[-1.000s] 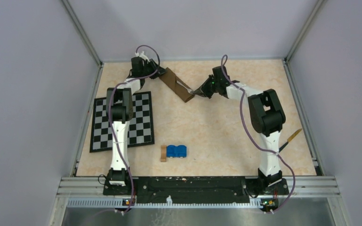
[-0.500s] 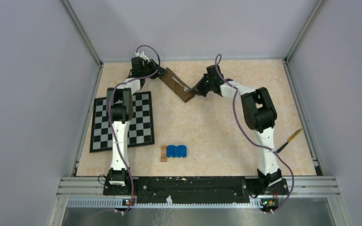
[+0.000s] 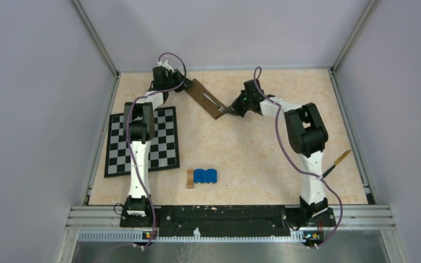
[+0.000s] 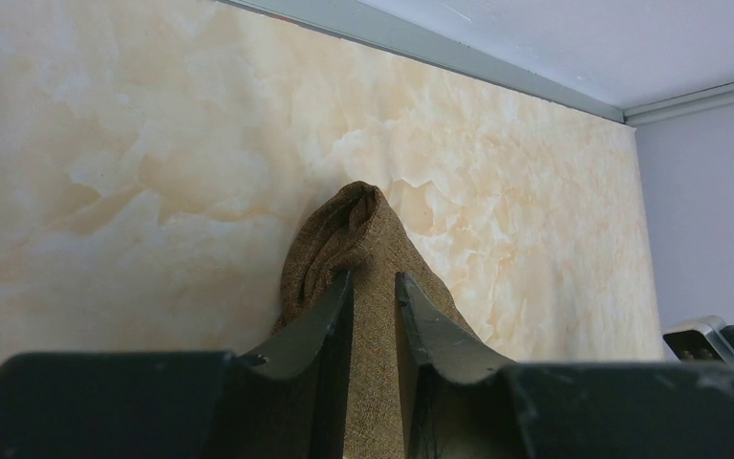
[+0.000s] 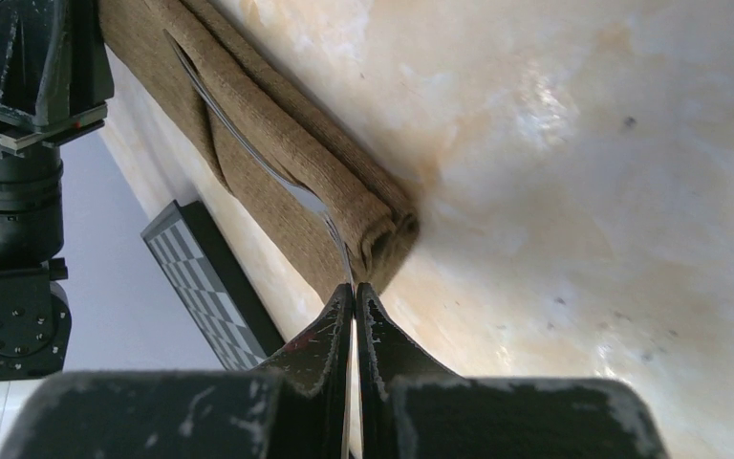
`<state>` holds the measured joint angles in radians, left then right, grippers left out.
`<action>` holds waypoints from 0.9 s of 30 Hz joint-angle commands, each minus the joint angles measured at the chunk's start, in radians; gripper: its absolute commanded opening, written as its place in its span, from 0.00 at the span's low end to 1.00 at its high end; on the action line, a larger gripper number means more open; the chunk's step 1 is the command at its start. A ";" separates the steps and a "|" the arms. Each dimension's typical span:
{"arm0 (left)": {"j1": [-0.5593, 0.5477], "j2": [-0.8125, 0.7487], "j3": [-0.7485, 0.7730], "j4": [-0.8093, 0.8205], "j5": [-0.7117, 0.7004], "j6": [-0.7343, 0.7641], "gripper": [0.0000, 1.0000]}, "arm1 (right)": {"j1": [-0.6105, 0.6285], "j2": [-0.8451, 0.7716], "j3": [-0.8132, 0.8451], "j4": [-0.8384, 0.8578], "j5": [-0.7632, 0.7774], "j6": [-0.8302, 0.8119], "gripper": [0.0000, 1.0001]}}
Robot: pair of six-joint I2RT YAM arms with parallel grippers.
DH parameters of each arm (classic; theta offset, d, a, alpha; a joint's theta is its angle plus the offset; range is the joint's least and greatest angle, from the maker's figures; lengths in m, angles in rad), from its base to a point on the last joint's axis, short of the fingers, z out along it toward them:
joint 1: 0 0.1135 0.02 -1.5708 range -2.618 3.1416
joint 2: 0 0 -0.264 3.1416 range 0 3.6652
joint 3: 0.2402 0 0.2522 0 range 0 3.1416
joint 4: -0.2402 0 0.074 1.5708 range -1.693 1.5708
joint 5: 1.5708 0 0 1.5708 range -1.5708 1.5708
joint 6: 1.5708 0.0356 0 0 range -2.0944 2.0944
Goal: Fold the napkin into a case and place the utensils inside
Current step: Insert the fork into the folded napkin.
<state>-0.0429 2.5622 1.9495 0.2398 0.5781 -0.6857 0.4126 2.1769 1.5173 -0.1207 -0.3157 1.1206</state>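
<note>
The case is a long narrow dark brown cloth strip lying diagonally at the back of the table. My left gripper is shut on its far end; in the left wrist view the cloth fills the gap between the jaws of the left gripper. My right gripper is at the case's near end, shut on a thin silver utensil. The utensil runs from the right gripper over the top of the case. Its far end is in plain view on the cloth.
A black-and-white checkered mat lies at the left. A blue object and a small tan wooden block sit near the front centre. Another utensil with a tan tip lies by the right arm.
My right gripper pushed left toward the case with the utensil, then drew back slightly to the right. The left gripper and the case have stayed in place.
</note>
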 commanded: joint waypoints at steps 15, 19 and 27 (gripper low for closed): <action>-0.001 0.011 -0.028 0.015 -0.012 0.008 0.28 | -0.027 -0.069 0.046 -0.052 0.049 -0.050 0.00; -0.001 0.013 -0.030 0.009 -0.019 0.014 0.28 | -0.028 -0.081 0.036 -0.059 0.051 -0.057 0.00; -0.003 0.012 -0.038 0.017 -0.020 0.004 0.28 | -0.010 -0.050 0.055 -0.040 0.042 -0.043 0.00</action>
<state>-0.0429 2.5622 1.9320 0.2626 0.5774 -0.6865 0.3950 2.1624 1.5154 -0.1577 -0.2958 1.0821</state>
